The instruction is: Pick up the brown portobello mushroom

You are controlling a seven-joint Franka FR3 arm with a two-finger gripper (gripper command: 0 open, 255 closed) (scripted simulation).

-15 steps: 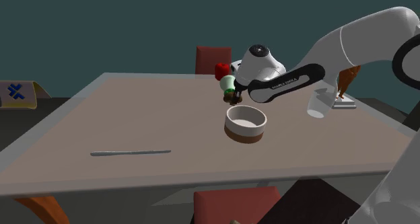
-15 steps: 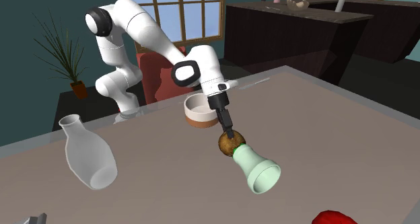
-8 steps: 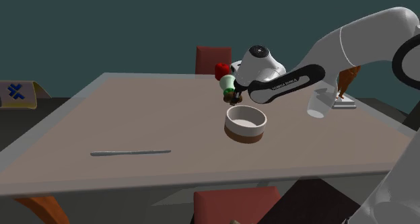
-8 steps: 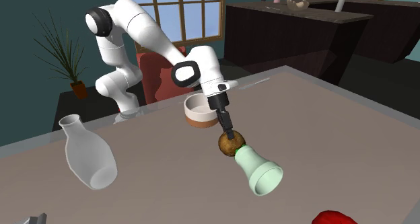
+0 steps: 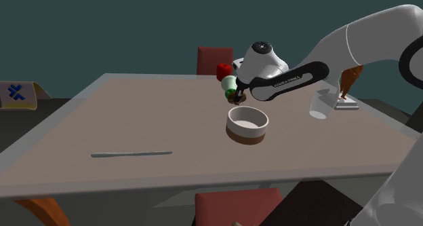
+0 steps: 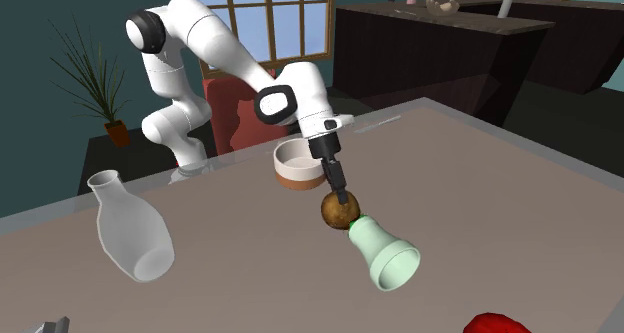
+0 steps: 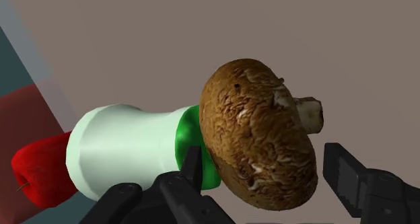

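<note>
Near the bowl (image 6: 296, 164) on the surface (image 6: 500, 181), holds the gripper open around the mushroom (image 7: 259, 138), fingers on either side of the brown cap. Sits right under the gripper, just beside the green neck of a pale bottle (image 7: 124, 148) lying on its side.

Small white lettering is printed along the black link of the arm (image 5: 290, 81) in the shoulder view, but the letters cannot be made out. A blue mark shaped like a cross or an X is seen on the slanted top of a tan box (image 5: 26, 96) at the shoulder view's left edge; no words are carried with it. No other text, number or brand can be read.
</note>
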